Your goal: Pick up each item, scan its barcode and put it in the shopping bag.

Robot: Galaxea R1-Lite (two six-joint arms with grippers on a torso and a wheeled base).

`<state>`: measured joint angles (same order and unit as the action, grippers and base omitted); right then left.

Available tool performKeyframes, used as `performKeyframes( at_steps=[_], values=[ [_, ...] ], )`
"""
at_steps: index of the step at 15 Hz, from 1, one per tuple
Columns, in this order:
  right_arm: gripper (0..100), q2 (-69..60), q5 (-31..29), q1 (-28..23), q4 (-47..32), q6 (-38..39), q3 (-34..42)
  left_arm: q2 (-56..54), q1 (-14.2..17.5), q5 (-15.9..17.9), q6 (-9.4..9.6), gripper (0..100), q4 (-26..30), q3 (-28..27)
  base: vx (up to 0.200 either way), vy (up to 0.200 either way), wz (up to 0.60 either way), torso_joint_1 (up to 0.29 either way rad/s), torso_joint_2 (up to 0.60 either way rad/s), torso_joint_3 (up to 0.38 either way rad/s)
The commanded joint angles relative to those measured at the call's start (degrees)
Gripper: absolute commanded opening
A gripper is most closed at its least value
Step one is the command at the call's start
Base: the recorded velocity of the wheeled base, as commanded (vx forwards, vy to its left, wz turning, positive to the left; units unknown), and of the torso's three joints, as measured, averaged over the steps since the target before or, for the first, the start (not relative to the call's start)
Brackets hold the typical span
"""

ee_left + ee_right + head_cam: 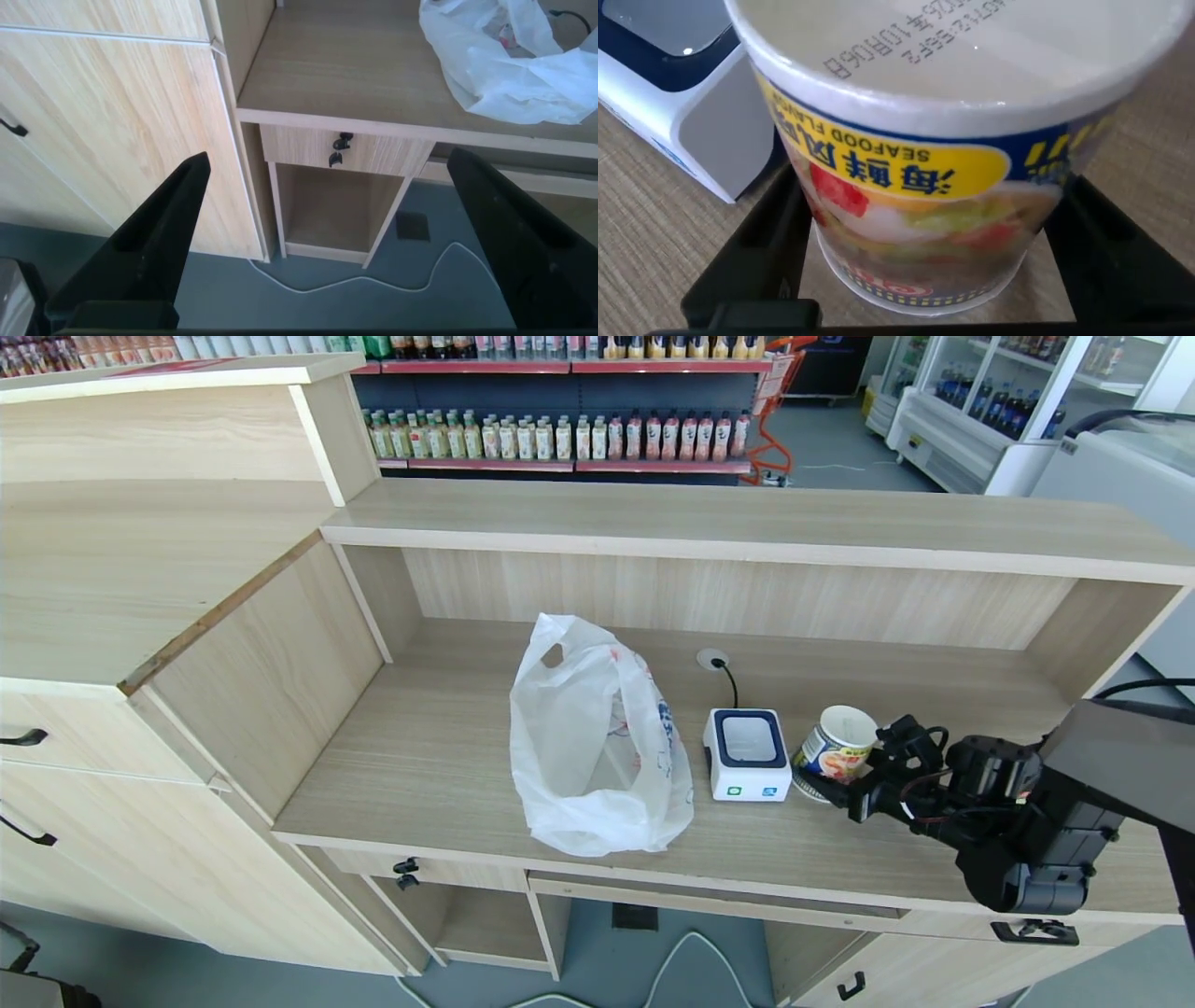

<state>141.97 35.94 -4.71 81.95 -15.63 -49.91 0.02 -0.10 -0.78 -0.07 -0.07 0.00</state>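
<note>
Fingers [761,266] of the right end effector [854,763] press from both sides on a tilted paper noodle cup with a white lid and yellow band [834,745], pinching it low over the right part of the pale wooden desk [439,756]. Just beside the cup, toward the left, sits a white box-shaped barcode scanner with a dark blue frame [747,753]. Its black cable [728,683] runs back to a round hole in the desk. Just left of the scanner, a white plastic shopping bag [597,747] stands slumped near the front edge, mouth open upward. A raised wooden back ledge [747,527] closes the desk behind, and a slanted wooden side panel [271,681] closes it on the left. The widest stretch of desk surface lies to the right of the scanner. The left end effector [329,163] hangs with fingers spread wide, low before the desk's front edge, above grey floor [280,313] crossed by a white cord [374,280].
</note>
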Motion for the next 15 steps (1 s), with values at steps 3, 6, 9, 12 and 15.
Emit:
performKeyframes(
  at_steps=[3, 6, 9, 12, 15],
  values=[
    [0, -2.58, 0.01, 0.14, -0.73, -0.02, -0.54, 0.06, 0.01, -0.01, -0.01, 100, -0.01, 0.00, 0.000, 0.000, 0.00, 0.000, 0.00, 0.000],
    [0, -10.05, 0.10, 1.01, -2.05, -0.02, 2.45, 0.06, 0.01, -0.01, -0.01, 100, -0.01, 0.00, 0.000, 0.000, 0.00, 0.000, 0.00, 0.000],
    [0, -18.84, 1.33, 1.81, -2.84, 0.16, 6.40, -0.02, 0.01, -0.01, -0.01, 100, -0.01, 0.00, 0.000, 0.000, 0.00, 0.000, 0.00, 0.000],
    [0, -34.75, 8.71, 5.15, -6.54, 6.22, 13.08, 0.06, 0.01, -0.01, -0.01, 100, -0.01, 0.00, 0.000, 0.000, 0.00, 0.000, 0.00, 0.000],
    [0, -48.28, 13.37, 8.40, -17.96, 7.28, 13.35, 0.06, 0.01, -0.01, -0.01, 100, -0.01, 0.00, 0.000, 0.000, 0.00, 0.000, 0.00, 0.000]
  ],
)
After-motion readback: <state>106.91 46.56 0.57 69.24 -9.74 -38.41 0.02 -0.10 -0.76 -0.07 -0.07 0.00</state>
